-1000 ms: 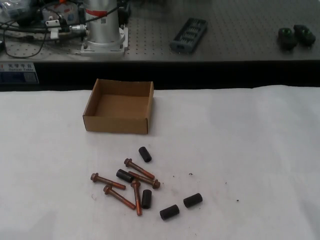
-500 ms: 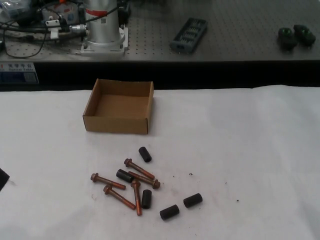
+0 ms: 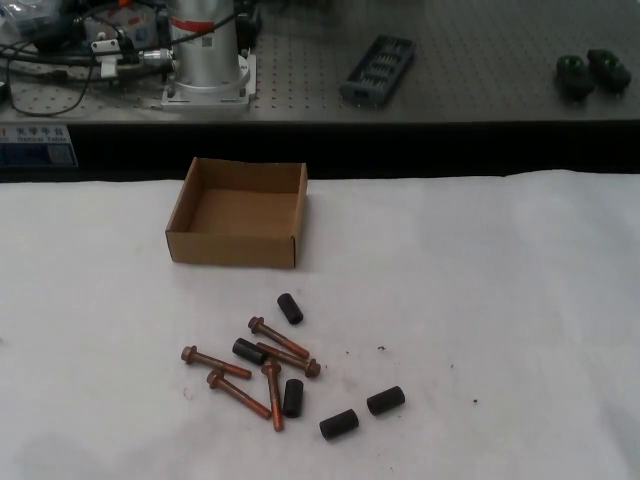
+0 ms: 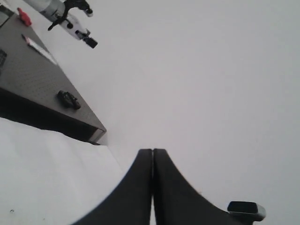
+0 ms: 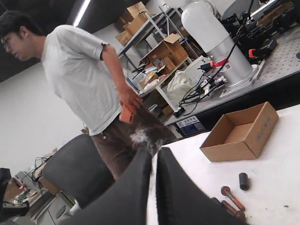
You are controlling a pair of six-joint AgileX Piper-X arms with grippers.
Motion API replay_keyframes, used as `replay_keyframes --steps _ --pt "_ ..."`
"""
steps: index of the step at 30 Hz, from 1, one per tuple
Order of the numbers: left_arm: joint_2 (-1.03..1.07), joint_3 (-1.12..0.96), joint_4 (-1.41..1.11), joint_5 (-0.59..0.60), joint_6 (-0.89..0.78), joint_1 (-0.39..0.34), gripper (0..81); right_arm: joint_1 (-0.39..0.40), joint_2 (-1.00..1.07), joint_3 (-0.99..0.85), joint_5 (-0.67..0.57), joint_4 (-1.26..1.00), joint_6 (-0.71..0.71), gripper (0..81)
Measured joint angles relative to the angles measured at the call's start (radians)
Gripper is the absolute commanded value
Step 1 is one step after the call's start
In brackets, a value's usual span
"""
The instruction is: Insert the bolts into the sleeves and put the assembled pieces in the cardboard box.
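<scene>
The open cardboard box (image 3: 240, 212) stands on the white cloth with nothing visible inside it. In front of it lie several copper bolts (image 3: 278, 338) in a loose pile, with several black sleeves (image 3: 290, 308) among and around them; two sleeves (image 3: 339, 425) lie apart towards the front. All bolts and sleeves are separate. My left gripper (image 4: 153, 152) is shut with nothing in it and points away from the table, towards a wall. My right gripper (image 5: 153, 152) is shut and empty, well back from the box (image 5: 241, 133), a sleeve (image 5: 243, 181) and the bolts (image 5: 232, 197).
Behind the cloth runs a dark perforated bench with a silver machine base (image 3: 205, 50), a black ribbed part (image 3: 378, 68) and two dark round pieces (image 3: 592, 72). The white cloth (image 3: 500, 300) is bare right of the parts.
A dark shape at the left edge of the high view half a second ago has gone out of the picture. The box, bolts and sleeves have not moved.
</scene>
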Motion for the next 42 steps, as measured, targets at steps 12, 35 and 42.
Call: replay_keyframes --steps 12,35,42 --pt "0.547 -0.219 0.154 0.033 0.174 0.001 0.6 0.000 0.427 -0.195 -0.170 -0.001 -0.181 5.1" --pt "0.637 -0.360 0.080 -0.208 0.498 0.001 0.6 0.307 1.535 -1.031 -0.182 0.418 -0.675 5.1" --pt "0.547 -0.364 0.414 -0.404 0.685 0.001 0.6 0.353 1.694 -1.267 0.015 0.709 -0.885 4.9"
